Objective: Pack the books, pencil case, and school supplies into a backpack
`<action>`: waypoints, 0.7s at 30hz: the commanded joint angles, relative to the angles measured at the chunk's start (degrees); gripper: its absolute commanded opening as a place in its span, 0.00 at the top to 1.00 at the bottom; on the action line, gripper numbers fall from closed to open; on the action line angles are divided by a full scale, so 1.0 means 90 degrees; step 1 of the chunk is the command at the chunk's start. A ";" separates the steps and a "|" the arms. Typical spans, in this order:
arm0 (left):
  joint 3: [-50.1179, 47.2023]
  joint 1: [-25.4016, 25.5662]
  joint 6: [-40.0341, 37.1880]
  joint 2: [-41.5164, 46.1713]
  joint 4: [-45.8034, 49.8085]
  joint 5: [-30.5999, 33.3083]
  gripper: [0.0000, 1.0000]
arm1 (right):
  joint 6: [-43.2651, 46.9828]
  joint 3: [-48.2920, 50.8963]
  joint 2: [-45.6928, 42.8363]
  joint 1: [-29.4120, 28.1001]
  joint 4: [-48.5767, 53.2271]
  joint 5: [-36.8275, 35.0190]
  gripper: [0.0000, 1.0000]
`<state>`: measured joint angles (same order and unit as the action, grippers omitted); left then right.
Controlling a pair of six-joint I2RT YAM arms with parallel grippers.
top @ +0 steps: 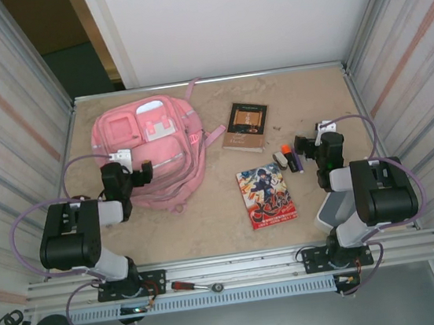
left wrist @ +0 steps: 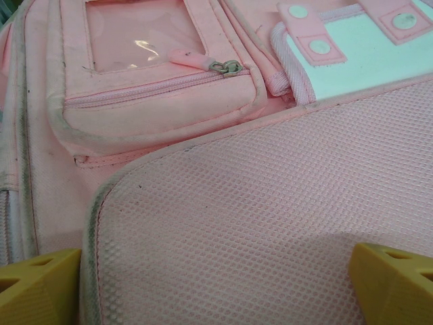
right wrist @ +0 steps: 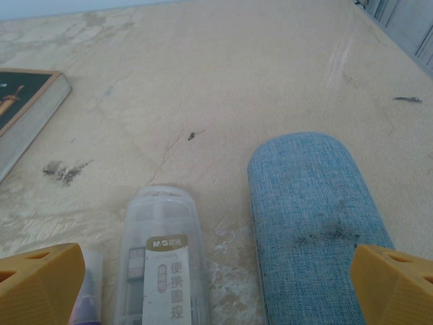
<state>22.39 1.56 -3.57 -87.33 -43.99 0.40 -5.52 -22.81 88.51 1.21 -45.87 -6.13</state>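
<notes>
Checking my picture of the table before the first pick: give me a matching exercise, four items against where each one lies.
Items:
1. backpack
2. brown book
3. cartoon-cover book
4. blue pencil case

Places:
A. centre, nearer side
B. under the left gripper
C. centre, farther back
D. just ahead of the right gripper

Pairs: 1-B, 2-C, 3-A, 4-D

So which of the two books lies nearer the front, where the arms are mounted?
The cartoon-cover book. The brown book lies farther back, beside the backpack strap.
</notes>
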 commanded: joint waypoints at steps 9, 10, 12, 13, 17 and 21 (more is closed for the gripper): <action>0.0129 -0.0037 -0.0033 0.0084 -0.0133 -0.0147 0.01 | -0.0031 -0.0015 -0.0030 0.0009 -0.0119 0.0007 0.01; 0.0129 -0.0033 -0.0033 0.0079 -0.0132 -0.0145 0.01 | -0.0031 -0.0012 -0.0030 0.0012 -0.0121 0.0007 0.01; 0.0132 -0.0039 -0.0033 0.0084 -0.0132 -0.0150 0.01 | -0.0031 -0.0012 -0.0029 0.0012 -0.0122 0.0007 0.01; 0.0129 -0.0036 -0.0033 0.0084 -0.0132 -0.0145 0.01 | -0.0031 -0.0011 -0.0031 0.0009 -0.0126 0.0007 0.01; 0.0129 -0.0035 -0.0033 0.0084 -0.0132 -0.0151 0.01 | 0.0086 0.0067 -0.0210 -0.0221 -0.0159 -0.0491 0.01; 0.0138 -0.0038 -0.0028 0.0084 -0.0125 -0.0143 0.01 | -0.0393 -0.0443 -0.1306 -0.0577 0.1677 -0.2241 0.01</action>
<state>22.39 1.54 -3.57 -87.31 -43.97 0.38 -6.02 -23.00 83.79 -2.52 -40.86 -14.92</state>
